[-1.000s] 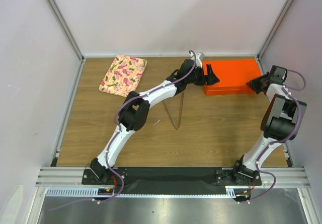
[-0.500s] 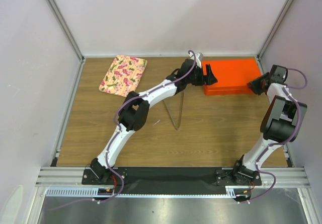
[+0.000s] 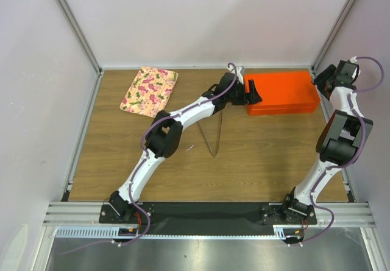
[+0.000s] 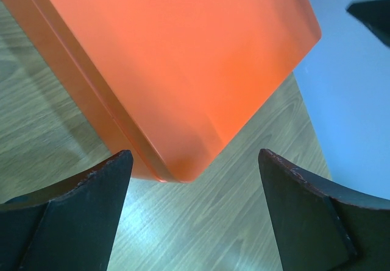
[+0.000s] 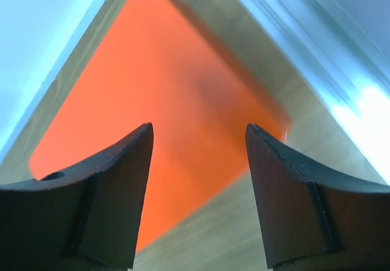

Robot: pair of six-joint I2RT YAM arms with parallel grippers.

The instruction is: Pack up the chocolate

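The orange box lies closed at the back right of the table. No chocolate shows in any view. My left gripper stands open at the box's left end. In the left wrist view the box has a corner just beyond the open left gripper, with bare wood between the fingers. My right gripper hovers by the box's right end near the wall. It is open above the box lid, holding nothing.
A floral tray lies at the back left. A thin bent metal wire stands in the middle of the table under the left arm. Metal frame posts and white walls close in the back and sides.
The right gripper opened from shut and drew up and back from the box's right end toward the corner. The left arm stayed put.
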